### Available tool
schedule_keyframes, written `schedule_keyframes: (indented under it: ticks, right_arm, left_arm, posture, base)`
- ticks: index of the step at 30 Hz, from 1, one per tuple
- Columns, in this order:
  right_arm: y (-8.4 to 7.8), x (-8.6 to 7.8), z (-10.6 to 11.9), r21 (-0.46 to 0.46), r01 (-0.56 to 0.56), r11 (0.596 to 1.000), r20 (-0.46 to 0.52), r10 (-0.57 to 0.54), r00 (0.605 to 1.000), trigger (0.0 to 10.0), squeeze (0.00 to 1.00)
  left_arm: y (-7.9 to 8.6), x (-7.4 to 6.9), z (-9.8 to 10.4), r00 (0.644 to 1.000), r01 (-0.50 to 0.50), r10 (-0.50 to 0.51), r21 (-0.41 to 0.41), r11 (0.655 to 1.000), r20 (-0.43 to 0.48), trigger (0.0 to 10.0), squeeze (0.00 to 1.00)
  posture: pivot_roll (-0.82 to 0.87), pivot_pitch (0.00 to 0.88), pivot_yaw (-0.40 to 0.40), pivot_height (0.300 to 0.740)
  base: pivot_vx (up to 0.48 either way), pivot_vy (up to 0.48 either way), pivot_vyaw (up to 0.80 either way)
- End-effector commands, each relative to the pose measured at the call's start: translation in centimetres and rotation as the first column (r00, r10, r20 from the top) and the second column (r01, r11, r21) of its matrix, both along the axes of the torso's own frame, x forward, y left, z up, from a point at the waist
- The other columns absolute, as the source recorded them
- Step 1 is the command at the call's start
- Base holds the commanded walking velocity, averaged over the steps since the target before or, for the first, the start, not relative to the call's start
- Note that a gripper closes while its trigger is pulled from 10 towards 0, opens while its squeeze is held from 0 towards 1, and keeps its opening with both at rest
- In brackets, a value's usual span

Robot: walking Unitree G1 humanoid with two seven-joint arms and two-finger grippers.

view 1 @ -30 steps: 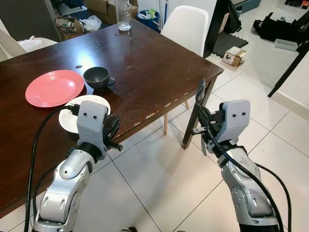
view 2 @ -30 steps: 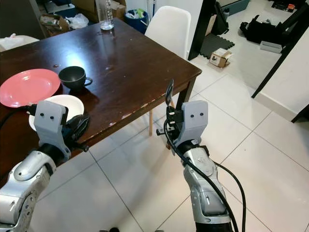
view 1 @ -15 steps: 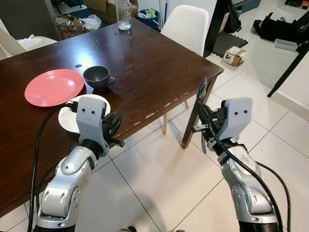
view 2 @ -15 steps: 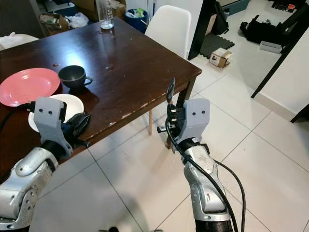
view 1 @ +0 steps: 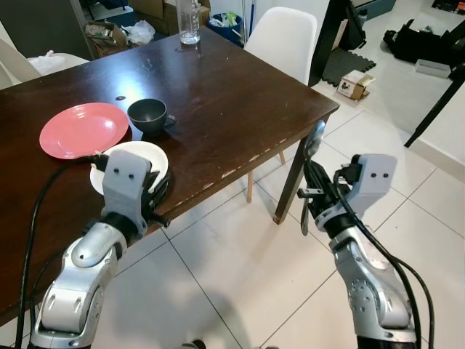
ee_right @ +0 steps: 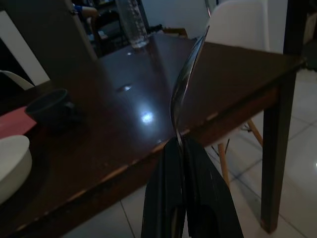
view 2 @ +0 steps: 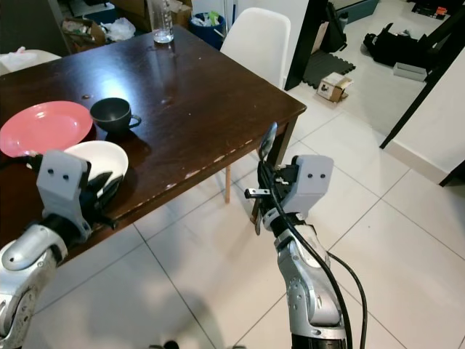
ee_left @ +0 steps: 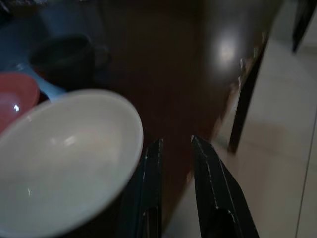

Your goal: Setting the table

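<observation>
On the dark wooden table (view 1: 232, 94) lie a pink plate (view 1: 83, 129), a dark cup (view 1: 149, 114) and a white bowl (view 1: 142, 156) near the front edge. My left gripper (view 1: 156, 190) hovers over the table edge right beside the bowl's rim. The left wrist view shows its fingers (ee_left: 148, 183) a narrow gap apart, nothing between them, with the bowl (ee_left: 64, 158) alongside. Out past the table's corner, over the floor, my right gripper (view 1: 314, 200) is shut on a metal spoon (view 1: 312, 145), held upright with its bowl end on top (ee_right: 185, 84).
A clear bottle (view 1: 189, 18) stands at the table's far edge, with a white chair (view 1: 287, 40) behind the far corner. White floor tiles surround the table's right side. A small box (view 1: 353, 85) and dark bags sit on the floor further back.
My left gripper has shifted only slightly at the table edge, close beside the white bowl. My right gripper, still holding the spoon, has drifted a little right.
</observation>
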State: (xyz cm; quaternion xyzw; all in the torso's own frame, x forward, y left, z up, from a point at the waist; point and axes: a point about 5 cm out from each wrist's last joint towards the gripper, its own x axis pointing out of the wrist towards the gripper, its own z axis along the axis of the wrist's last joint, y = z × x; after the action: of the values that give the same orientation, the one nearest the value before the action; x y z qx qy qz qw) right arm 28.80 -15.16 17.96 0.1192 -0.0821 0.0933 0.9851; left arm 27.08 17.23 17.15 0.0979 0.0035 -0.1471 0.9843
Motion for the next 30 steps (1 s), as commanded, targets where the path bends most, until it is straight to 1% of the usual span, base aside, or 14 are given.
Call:
schedule_keyframes:
  ticks: [1, 6, 9, 13, 16, 21, 30]
  right_arm:
    - [0.1, -0.4, -0.3, 0.002, 0.000, 1.000, -0.002, 0.000, 1.000, 10.0, 0.00]
    - [0.3, -0.6, -0.6, 0.003, -0.007, 1.000, -0.015, 0.007, 1.000, 10.0, 0.00]
    - [0.2, -0.5, -1.1, -0.011, 0.002, 1.000, -0.035, -0.002, 0.999, 10.0, 0.00]
    - [0.3, -0.4, -1.1, -0.013, 0.009, 1.000, -0.035, -0.010, 0.999, 10.0, 0.00]
    - [0.0, -0.4, -1.2, -0.020, 0.013, 1.000, -0.037, -0.014, 0.999, 10.0, 0.00]
    - [-0.5, -0.4, -1.2, -0.022, 0.038, 0.999, -0.038, -0.038, 0.999, 10.0, 0.00]
    - [-0.5, -0.6, -1.3, -0.032, 0.041, 0.999, -0.045, -0.043, 0.998, 10.0, 0.00]
  left_arm:
    - [0.1, -0.3, -0.9, 1.000, 0.011, -0.010, 0.025, 1.000, -0.019, 10.0, 0.00]
    - [-0.4, -0.3, -0.9, 1.000, 0.017, -0.017, 0.027, 0.999, -0.013, 10.0, 0.00]
    - [-1.0, -0.3, -1.0, 0.999, 0.041, -0.041, 0.016, 0.999, -0.008, 10.0, 0.00]
    - [-1.5, -0.2, -1.1, 0.998, 0.058, -0.058, 0.012, 0.998, -0.002, 10.0, 0.00]
    - [-1.9, -0.1, -1.0, 0.998, 0.069, -0.069, 0.004, 0.998, 0.006, 10.0, 0.00]
    - [-2.2, -0.2, -1.0, 0.997, 0.082, -0.081, -0.020, 0.996, 0.008, 10.0, 0.00]
    - [-2.5, -0.3, -1.0, 0.996, 0.087, -0.087, -0.021, 0.996, 0.011, 10.0, 0.00]
  posture:
    - [0.01, 0.061, 0.064, 0.740]
    - [0.01, 0.056, 0.066, 0.740]
    - [0.01, 0.046, 0.066, 0.740]
    - [0.00, 0.040, 0.067, 0.740]
    - [0.00, 0.042, 0.067, 0.740]
    - [-0.01, 0.048, 0.070, 0.740]
    - [-0.01, 0.055, 0.068, 0.740]
  base:
    - [0.000, 0.000, 0.00]
    - [0.000, 0.000, 0.00]
    - [0.000, 0.000, 0.00]
    - [0.000, 0.000, 0.00]
    - [0.000, 0.000, 0.00]
    - [0.000, 0.000, 0.00]
    - [0.000, 0.000, 0.00]
